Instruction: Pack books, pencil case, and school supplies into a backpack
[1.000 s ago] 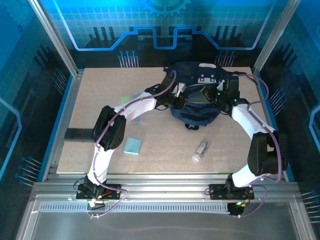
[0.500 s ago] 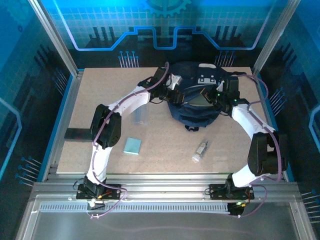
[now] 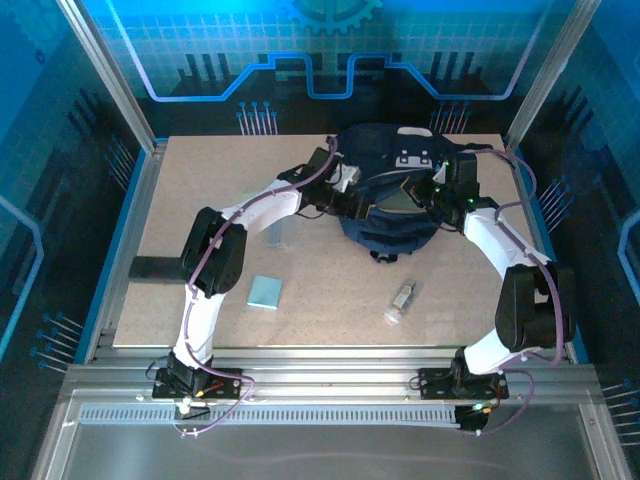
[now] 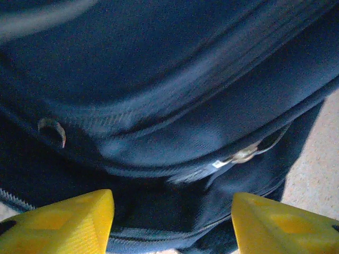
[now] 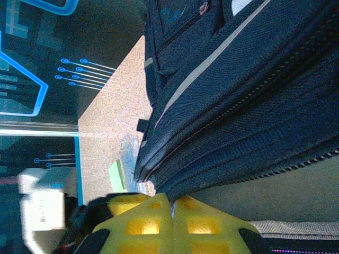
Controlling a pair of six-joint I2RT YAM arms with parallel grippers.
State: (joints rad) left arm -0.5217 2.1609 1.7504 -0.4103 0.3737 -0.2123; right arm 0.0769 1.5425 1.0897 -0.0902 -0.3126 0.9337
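Left pincer [image 4: 170, 214] is spread wide, both yellow fingers apart, with the navy backpack [image 3: 390, 232] bulging right in front of them. Straight ahead of the pincer runs a curved seam. A small metal ring [image 4: 53, 129] sits up to its left and a zip pull [image 4: 243, 155] just up to its right. No fabric sits between the fingers.

Across the bag, the right pincer [image 5: 172, 203] has its fingers pressed flat together. It looks nipped onto the backpack's open edge, though the contact itself is hard to make out. Just above its tips run a line of zip teeth [image 5: 238, 114] and, further on, a pale grey stripe [image 5: 212, 58]. To the right of the tips lies a dull grey surface inside the opening, and I can't tell whether that is lining or contents.

Beyond the right pincer, past the bag, a pale-green block [image 5: 116, 177] lies on the worktop [image 3: 200, 180]. From overhead, the translucent pencil case [image 3: 278, 232] lies left of the left pincer and nearer the bases, just beside that arm's forearm. The teal square pad [image 3: 265, 292] sits nearer still. The clear-white tube [image 3: 400, 302] lies on the near side of both pincers, well apart from the bag.
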